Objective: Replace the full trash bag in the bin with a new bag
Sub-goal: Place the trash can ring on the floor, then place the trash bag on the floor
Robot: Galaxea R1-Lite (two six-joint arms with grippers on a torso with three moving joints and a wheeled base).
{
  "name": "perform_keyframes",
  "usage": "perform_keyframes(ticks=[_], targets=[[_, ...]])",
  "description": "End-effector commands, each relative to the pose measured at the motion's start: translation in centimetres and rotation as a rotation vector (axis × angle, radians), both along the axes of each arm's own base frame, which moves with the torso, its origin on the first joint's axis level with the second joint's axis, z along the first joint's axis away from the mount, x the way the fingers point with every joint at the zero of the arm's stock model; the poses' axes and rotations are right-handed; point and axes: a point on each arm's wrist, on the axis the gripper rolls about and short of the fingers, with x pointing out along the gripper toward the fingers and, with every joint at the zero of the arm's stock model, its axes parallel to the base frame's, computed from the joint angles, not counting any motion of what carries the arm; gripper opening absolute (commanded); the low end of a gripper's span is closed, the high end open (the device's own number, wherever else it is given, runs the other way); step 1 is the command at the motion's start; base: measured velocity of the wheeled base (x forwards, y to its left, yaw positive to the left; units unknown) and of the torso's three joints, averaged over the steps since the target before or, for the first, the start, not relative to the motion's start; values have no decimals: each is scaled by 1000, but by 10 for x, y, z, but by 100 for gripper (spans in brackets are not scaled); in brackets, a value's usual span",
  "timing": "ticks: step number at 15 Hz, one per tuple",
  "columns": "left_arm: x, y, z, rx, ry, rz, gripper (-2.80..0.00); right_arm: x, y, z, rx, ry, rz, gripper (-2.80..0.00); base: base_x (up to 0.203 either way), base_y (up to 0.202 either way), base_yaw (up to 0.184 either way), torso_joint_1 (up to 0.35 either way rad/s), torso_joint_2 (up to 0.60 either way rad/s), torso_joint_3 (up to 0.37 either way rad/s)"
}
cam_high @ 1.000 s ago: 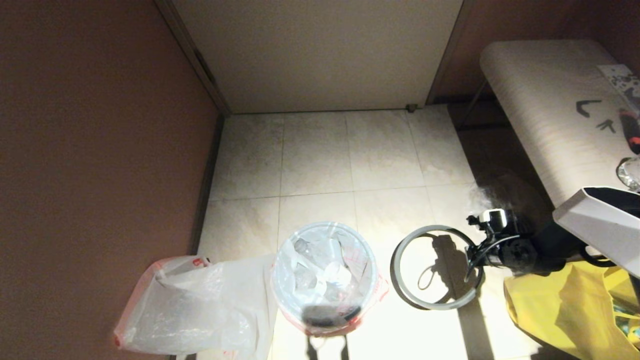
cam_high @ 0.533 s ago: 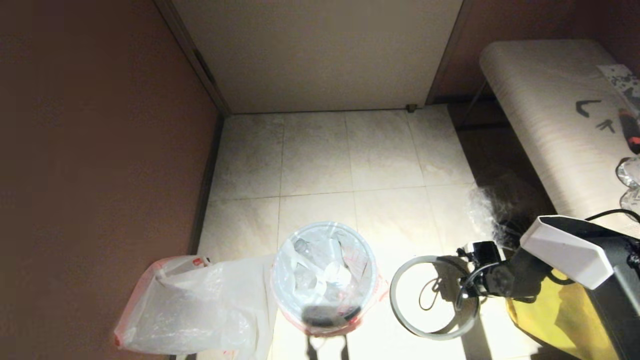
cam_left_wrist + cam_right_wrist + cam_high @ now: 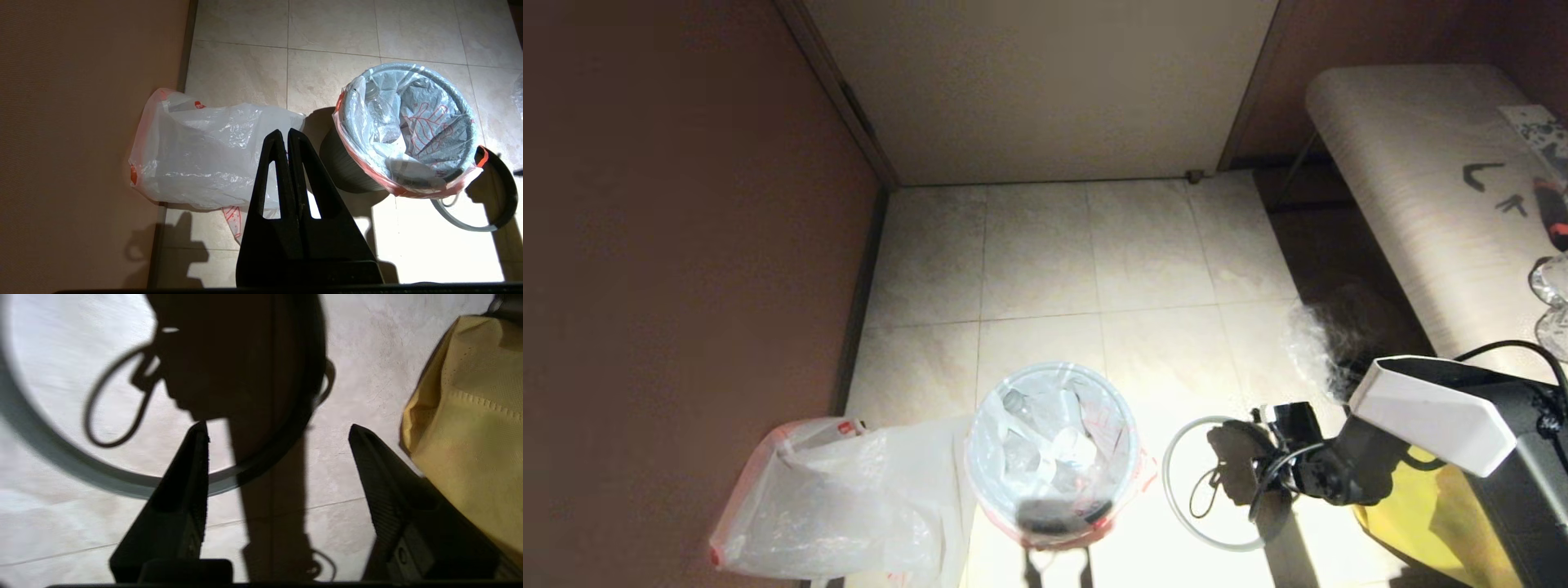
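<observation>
Right gripper: jaws now spread wide and holding nothing, hanging low over the floor, right above the near arc of the grey hoop. Closed on that hoop a second ago, in the earlier head pictures; released since. Hoop now flat on the tiles, beside the bin, apart from it. Right arm lower and farther back than one second before, reaching in from the right side, wrist bent down toward the floor. Just beside the right jaws, a yellow bag.

Left gripper: jaws pressed together, empty, parked high above the floor, unmoved.

The full trash bag still inside the bin, its pinkish-red edge folded over the rim, red-printed wrapper visible inside; printing not readable. The new bag on the floor against the brown wall, just left of the bin, touching it or nearly, same place as before. Small red mark on its edge, not readable.

Far right, a counter with dark marks.
</observation>
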Motion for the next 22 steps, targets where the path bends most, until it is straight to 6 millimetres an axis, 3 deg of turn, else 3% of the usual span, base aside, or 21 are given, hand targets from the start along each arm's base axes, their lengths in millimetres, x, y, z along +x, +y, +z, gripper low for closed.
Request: perform_keyframes(ticks=[1, 7, 9, 12, 15, 16, 20, 22], targets=[[0, 0, 0, -1, 0, 2, -280, -7, 12, 43, 36, -75, 3, -280, 0, 0, 0, 0, 0, 0], [0, 0, 0, -1, 0, 2, -280, -53, 55, 83, 148, -97, 28, -280, 0, 0, 0, 0, 0, 0], [0, 0, 0, -1, 1, 2, -280, -63, 72, 76, 172, -65, 26, -280, 0, 0, 0, 0, 0, 0], [0, 0, 0, -1, 1, 2, -280, -70, 83, 68, 217, -36, -40, -280, 0, 0, 0, 0, 0, 0], [0, 0, 0, -1, 1, 2, -280, -78, 87, 67, 307, -24, 4, -280, 0, 0, 0, 0, 0, 0], [0, 0, 0, -1, 0, 2, -280, -74, 89, 71, 324, -62, 17, 0, 0, 0, 0, 0, 0, 0], [0, 0, 0, -1, 0, 2, -280, -52, 102, 97, 395, -178, 64, 0, 0, 0, 0, 0, 0, 0], [0, 0, 0, -1, 0, 2, -280, -55, 114, 101, 428, -172, 120, 0, 0, 0, 0, 0, 0, 0]])
